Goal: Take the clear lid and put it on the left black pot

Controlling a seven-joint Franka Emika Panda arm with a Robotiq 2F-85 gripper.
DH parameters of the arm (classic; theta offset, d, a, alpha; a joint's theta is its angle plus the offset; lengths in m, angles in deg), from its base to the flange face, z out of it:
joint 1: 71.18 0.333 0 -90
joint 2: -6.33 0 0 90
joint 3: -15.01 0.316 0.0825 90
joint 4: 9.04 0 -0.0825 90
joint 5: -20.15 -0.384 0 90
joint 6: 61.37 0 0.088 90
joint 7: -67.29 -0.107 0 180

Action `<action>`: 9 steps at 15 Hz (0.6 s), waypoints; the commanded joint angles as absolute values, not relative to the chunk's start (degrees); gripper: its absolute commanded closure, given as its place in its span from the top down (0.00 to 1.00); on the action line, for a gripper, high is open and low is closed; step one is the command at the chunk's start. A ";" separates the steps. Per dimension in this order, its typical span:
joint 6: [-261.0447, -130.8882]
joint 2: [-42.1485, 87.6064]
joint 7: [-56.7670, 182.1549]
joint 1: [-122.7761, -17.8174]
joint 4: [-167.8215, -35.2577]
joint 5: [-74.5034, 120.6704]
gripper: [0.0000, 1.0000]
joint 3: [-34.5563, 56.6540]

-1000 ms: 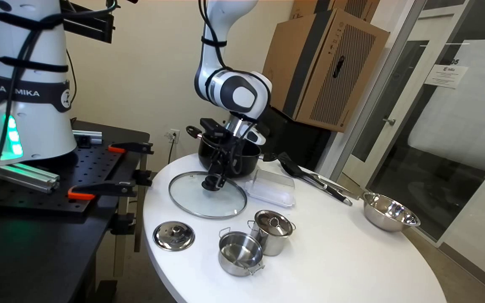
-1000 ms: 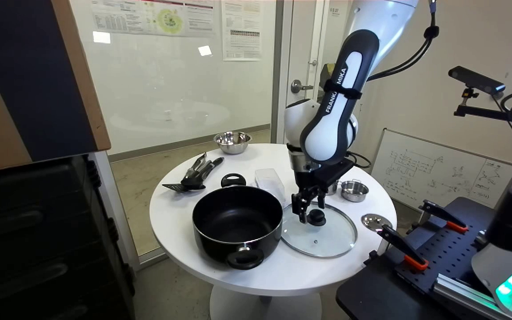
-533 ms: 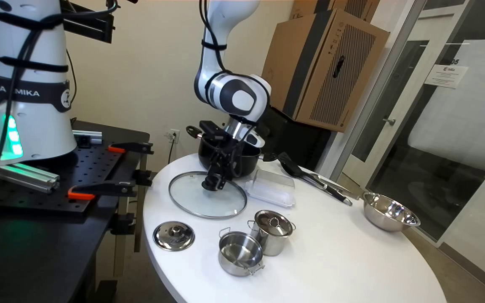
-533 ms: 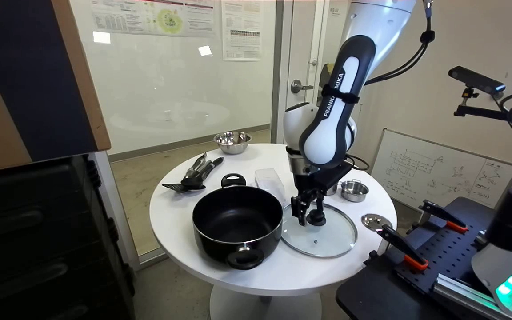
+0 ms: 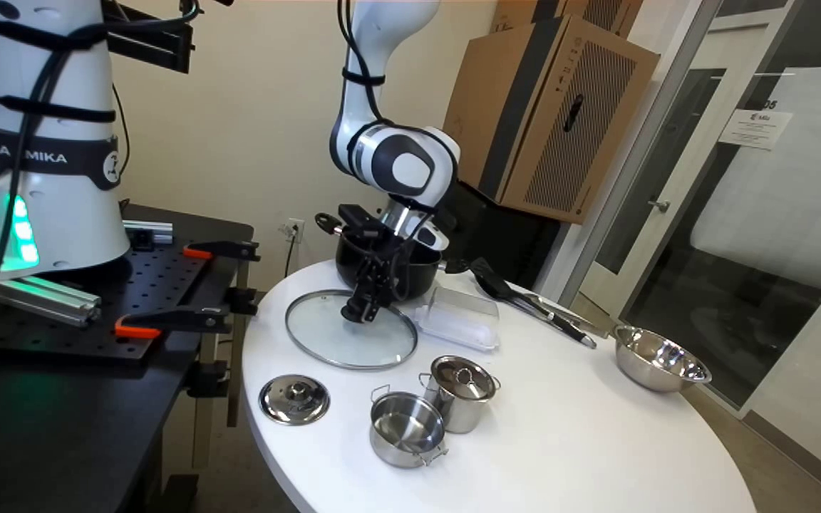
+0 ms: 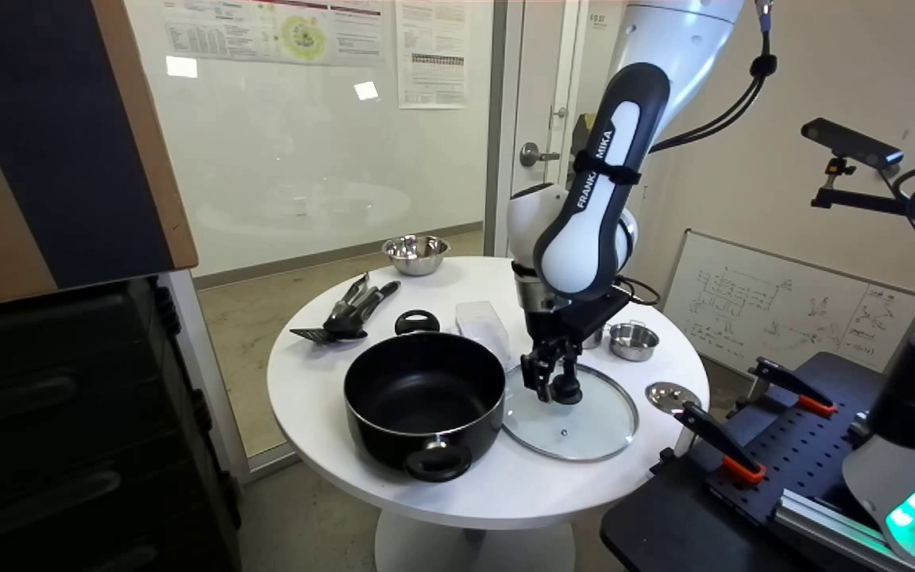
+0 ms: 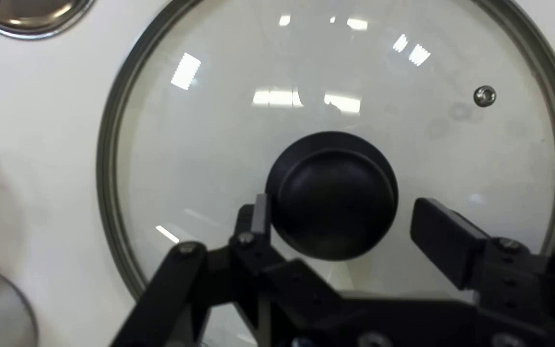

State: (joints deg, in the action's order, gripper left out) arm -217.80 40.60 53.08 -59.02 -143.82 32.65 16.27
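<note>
The clear lid (image 5: 346, 349) lies flat on the white table, also in an exterior view (image 6: 592, 433). In the wrist view the lid (image 7: 200, 144) fills most of the picture, with its black knob (image 7: 335, 197) in the middle. My gripper (image 7: 342, 212) is open, its fingers on either side of the knob. The left finger (image 7: 261, 217) is against or very near the knob; a gap shows beside the right one. The gripper also shows low over the lid in both exterior views (image 5: 366, 308) (image 6: 554, 383). The black pot (image 6: 477, 445) stands uncovered beside the lid.
A clear plastic box (image 5: 460, 324) sits near the lid and pot. A small steel lid (image 5: 294, 399), an uncovered steel pot (image 5: 403, 445) and a lidded steel pot (image 5: 462, 410) stand nearby. Black utensils (image 5: 503, 288) and a steel bowl (image 5: 656, 363) lie farther off.
My gripper has come down slightly around the knob, and its fingers look closer together than a second ago. The lid and the pot have not visibly moved.
</note>
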 commanded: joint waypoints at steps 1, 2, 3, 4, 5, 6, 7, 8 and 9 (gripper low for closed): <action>-218.81 40.28 55.87 -59.72 -144.20 30.15 0.44 16.52; -218.71 40.00 56.02 -59.91 -144.27 29.97 0.37 16.54; -218.67 39.77 56.14 -60.01 -144.32 29.75 0.31 16.56; -218.44 39.63 56.31 -60.21 -144.30 29.41 0.26 16.63; -218.58 39.63 56.26 -60.20 -144.36 29.19 0.23 16.58; -218.44 39.60 56.36 -60.25 -144.37 28.97 0.23 16.62; -218.48 39.58 56.35 -60.21 -144.43 28.86 0.23 16.58; -218.41 39.58 56.38 -60.18 -144.50 28.75 0.23 16.64; -218.48 39.58 56.35 -60.11 -144.55 28.72 0.23 16.62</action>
